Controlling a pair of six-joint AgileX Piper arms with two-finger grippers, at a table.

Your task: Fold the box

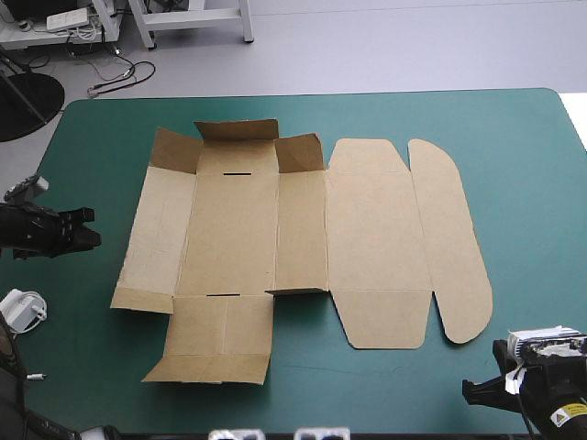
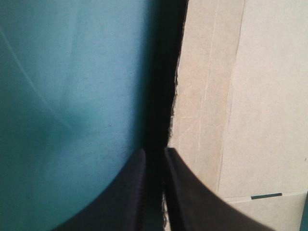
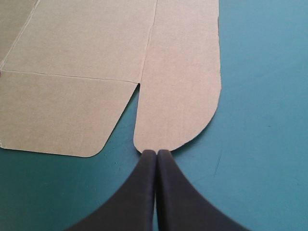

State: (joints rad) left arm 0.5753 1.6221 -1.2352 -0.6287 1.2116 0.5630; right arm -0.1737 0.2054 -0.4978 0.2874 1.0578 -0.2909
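Lying flat, box (image 1: pixel 229 225) has far flaps raised; left gripper (image 2: pixel 154 155), right gripper (image 3: pixel 157 152) clenched.

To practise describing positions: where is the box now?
In the high view the box lies unfolded at the table's middle, its left edge near the left hand, its rounded flap ahead of the right hand.

Both arms are black: left arm (image 1: pixel 37 229) is a blocky matte housing w/ ridged edges, right arm (image 1: pixel 550 408) has a small yellow sticker (image 1: pixel 570 414) w/ a dark symbol on it. The left gripper (image 2: pixel 154 152) and right gripper (image 3: pixel 156 151) each have 2 broad black fingers (image 3: pixel 137 197): smooth matte fins, wide at base, curving in to narrow rounded tips.
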